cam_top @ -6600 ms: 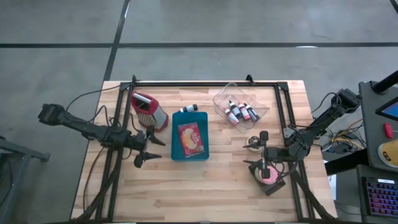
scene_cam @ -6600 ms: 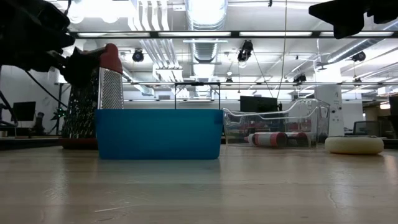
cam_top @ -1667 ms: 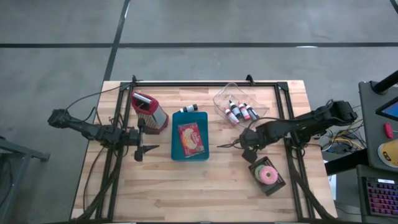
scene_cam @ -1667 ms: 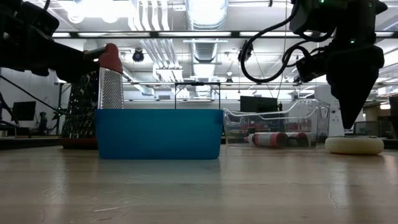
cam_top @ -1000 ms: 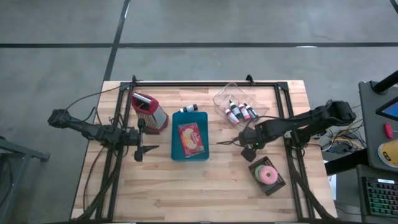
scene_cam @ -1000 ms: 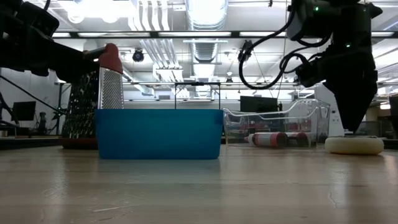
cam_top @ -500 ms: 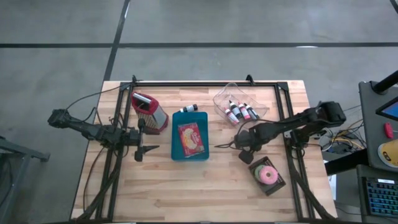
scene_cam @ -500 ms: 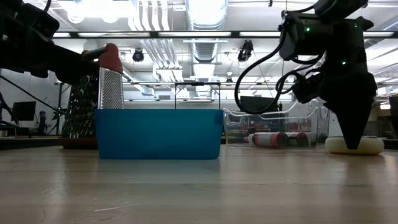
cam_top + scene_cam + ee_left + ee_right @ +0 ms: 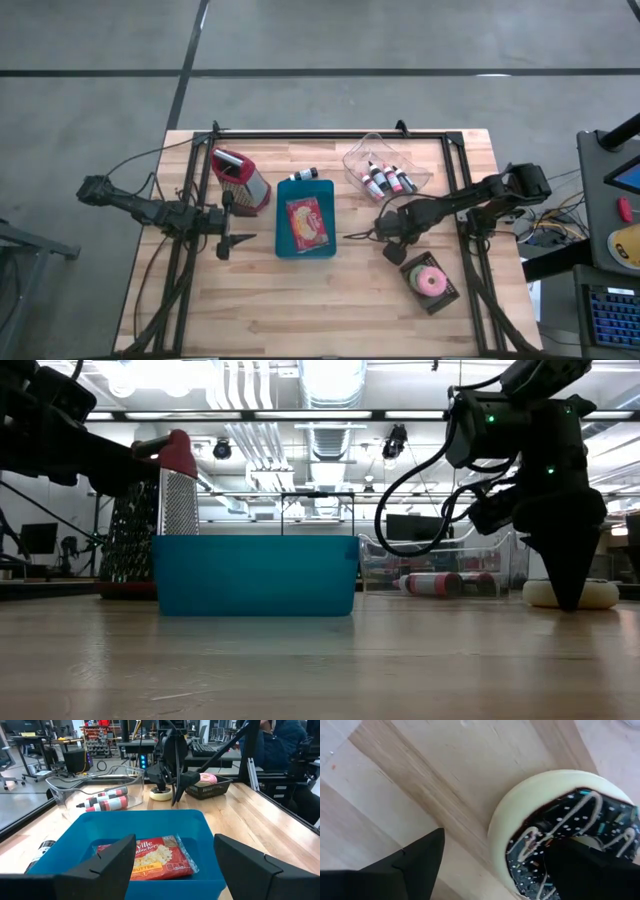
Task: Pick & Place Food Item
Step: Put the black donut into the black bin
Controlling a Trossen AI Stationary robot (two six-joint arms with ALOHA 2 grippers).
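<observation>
High view: wooden table (image 9: 300,300) seen from above. The right gripper (image 9: 392,250) points down near the table's right side, just beside a black basket (image 9: 446,293) holding a pink doughnut (image 9: 432,281). The left gripper (image 9: 226,243) waits left of a blue bin (image 9: 306,228) that holds a red snack packet (image 9: 306,222). A red-handled grater (image 9: 240,178) stands behind the left gripper, a small bottle (image 9: 304,176) lies behind the bin, and a clear tub (image 9: 386,168) holds several bottles.

Low view: the right gripper (image 9: 567,595) hangs with its tips at a pale doughnut (image 9: 602,593) lying on the table. The blue bin (image 9: 256,575) stands at centre, the grater (image 9: 176,495) behind it to the left, the clear tub (image 9: 440,565) to the right.

Left wrist view: the left gripper (image 9: 175,857) has its fingers (image 9: 107,862) spread wide, with nothing between them. Ahead lies the blue bin (image 9: 85,832) with the snack packet (image 9: 150,856) on its floor. Farther off, the right gripper (image 9: 173,800) stands tip-down beside the pale doughnut (image 9: 161,795), with the basket (image 9: 207,787) behind it.

Right wrist view: the right gripper (image 9: 497,865) has its fingers (image 9: 415,860) apart, one on bare wood, the other over the hole of the pale doughnut (image 9: 545,815), whose dark icing carries white stripes and sprinkles. The fingers straddle one side of the ring; whether they touch it cannot be told.
</observation>
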